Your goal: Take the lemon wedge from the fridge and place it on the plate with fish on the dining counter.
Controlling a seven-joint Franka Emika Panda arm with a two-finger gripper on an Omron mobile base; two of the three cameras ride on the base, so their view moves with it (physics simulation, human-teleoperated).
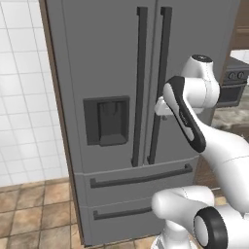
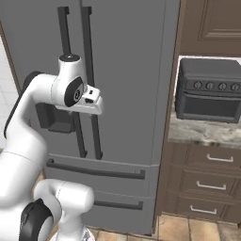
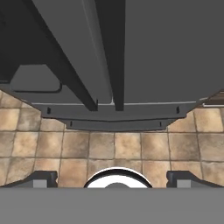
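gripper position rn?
The gripper is open at the fridge front, beside the right door's dark bar handle, above the bottom drawers; doors closed.

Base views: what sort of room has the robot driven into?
A home kitchen, by the look of it. A tall grey French-door fridge with closed doors stands ahead, a dark countertop oven sits on a stone counter over brown drawers, and the wall beside the fridge is white-tiled.
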